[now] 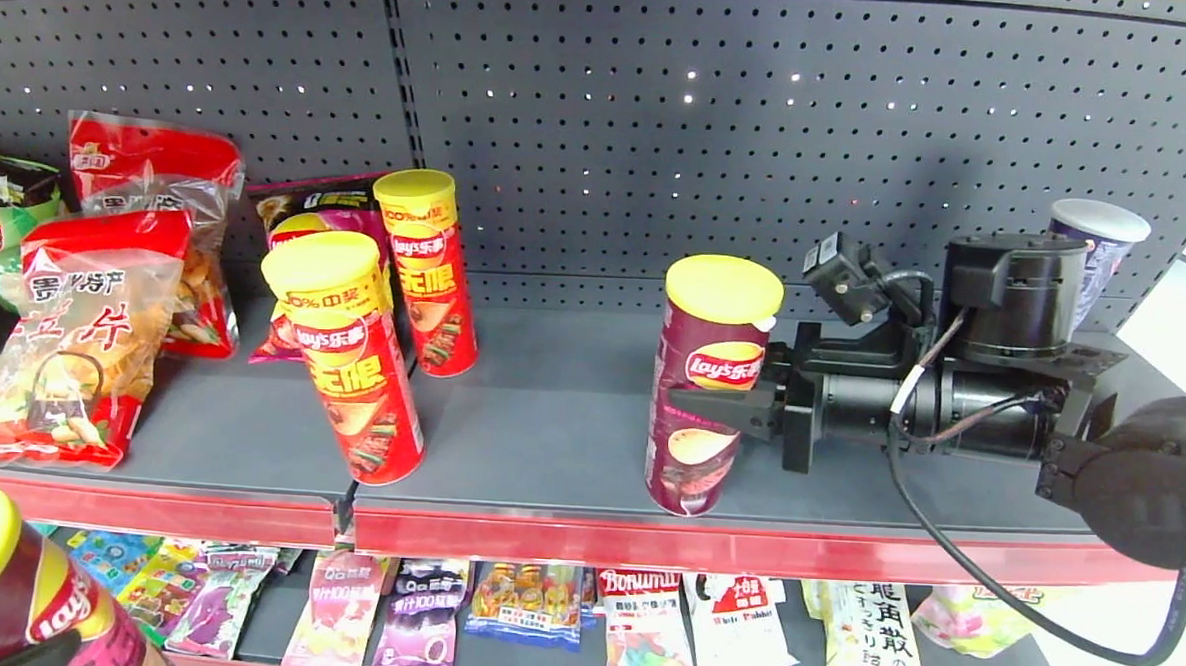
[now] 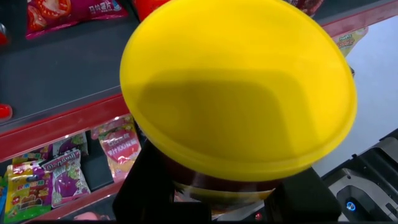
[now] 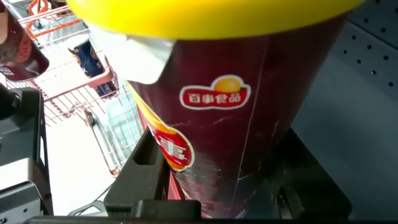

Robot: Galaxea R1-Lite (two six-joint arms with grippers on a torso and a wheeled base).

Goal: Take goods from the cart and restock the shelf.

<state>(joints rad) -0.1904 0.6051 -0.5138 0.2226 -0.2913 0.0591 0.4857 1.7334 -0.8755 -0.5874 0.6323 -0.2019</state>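
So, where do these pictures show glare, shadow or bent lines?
Head view: bright dots glint in the dark perforated back panel, and the red shelf edge bows slightly. Left wrist view: a dark shadow lies across the round yellow plastic lid.

We note a matte black right arm [image 1: 950,404] of cylindrical housings, a black right gripper [image 1: 700,403], a wrist camera [image 1: 841,274] and a looping black cable [image 1: 1134,662].

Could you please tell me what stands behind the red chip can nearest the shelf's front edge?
A second red can with a yellow lid stands behind the front red can, and a purple snack bag beyond. The cans cover much of the bag.
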